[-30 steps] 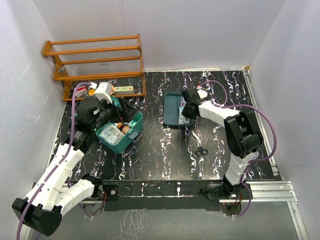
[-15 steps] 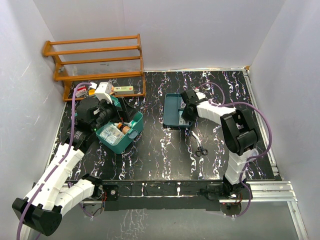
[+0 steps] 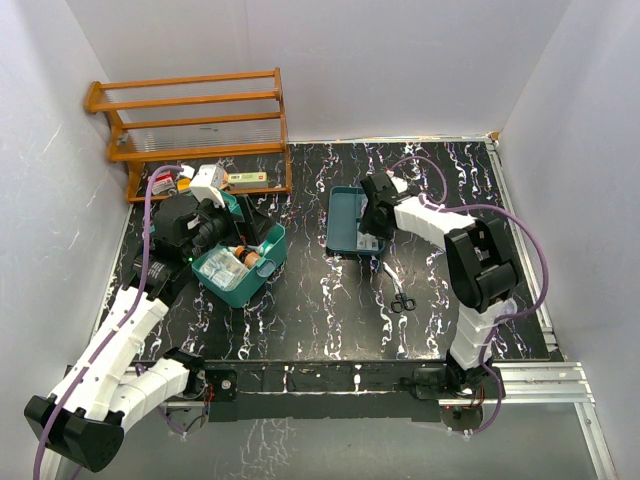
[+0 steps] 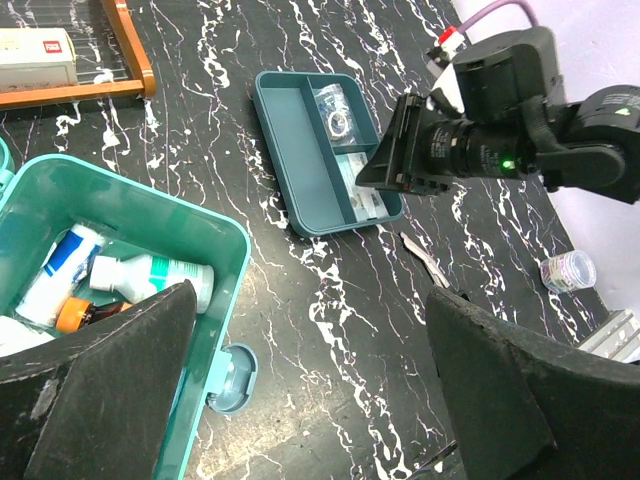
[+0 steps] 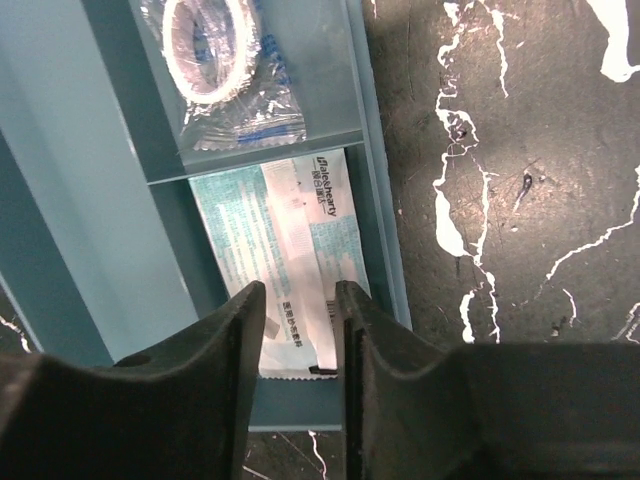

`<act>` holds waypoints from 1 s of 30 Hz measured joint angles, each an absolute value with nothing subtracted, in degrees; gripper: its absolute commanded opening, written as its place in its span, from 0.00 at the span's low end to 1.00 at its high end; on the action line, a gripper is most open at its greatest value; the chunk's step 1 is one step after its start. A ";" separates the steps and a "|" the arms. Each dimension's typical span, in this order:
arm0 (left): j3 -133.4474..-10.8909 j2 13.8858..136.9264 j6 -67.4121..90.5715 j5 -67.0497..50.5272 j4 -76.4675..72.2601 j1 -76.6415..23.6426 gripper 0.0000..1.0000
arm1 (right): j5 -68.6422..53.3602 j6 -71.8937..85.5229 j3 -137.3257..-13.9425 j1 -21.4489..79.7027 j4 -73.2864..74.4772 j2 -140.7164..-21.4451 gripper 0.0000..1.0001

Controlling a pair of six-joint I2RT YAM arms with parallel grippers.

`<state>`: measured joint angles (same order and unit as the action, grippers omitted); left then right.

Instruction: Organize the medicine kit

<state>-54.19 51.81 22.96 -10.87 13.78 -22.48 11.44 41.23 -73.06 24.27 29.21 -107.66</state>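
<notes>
Right claw (image 5: pixel 300 300) is nose-down over the tray (image 5: pixel 80 200), fingers (image 5: pixel 235 340) parted by a narrow gap. A white-and-teal packet (image 5: pixel 290 250) lies flat in the compartment directly under that gap and doesn't look pinched. One compartment ahead of the tips is a bagged roll (image 5: pixel 215 60); the long compartment runs alongside one finger. Scissors (image 3: pixel 402 302) lie on the table (image 3: pixel 320 320) behind this claw, toward its base. Left claw (image 4: pixel 310 290) is spread wide and holding nothing. The kit (image 4: pixel 215 340) sits lid-open under and beside one of its fingers (image 4: pixel 100 380), front latch just below the gap, with bottles (image 4: pixel 150 272) inside. From the left claw the tray is out ahead, well apart from the kit, with the right claw on top of it. A small clear cup (image 4: pixel 568 270) stands on the table out past the other finger. The rack (image 3: pixel 190 120) is beyond the left claw, against the back wall.
</notes>
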 measured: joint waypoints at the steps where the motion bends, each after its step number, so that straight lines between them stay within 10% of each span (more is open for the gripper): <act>1: -54.19 51.81 22.92 -10.85 13.85 -22.48 0.96 | 11.44 40.69 -73.06 24.27 29.63 -106.72 0.43; 15: -54.22 52.14 22.09 -10.48 13.45 -22.48 0.96 | 14.24 32.86 -59.33 23.83 33.41 -82.02 0.67; 30: -54.19 54.54 22.74 -11.25 10.63 -22.48 0.96 | 6.20 29.02 -47.00 23.62 39.53 -79.09 0.54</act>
<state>-54.19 54.54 22.74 -11.25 10.63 -22.48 6.20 29.02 -47.00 23.62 39.53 -79.09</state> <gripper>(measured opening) 0.963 0.581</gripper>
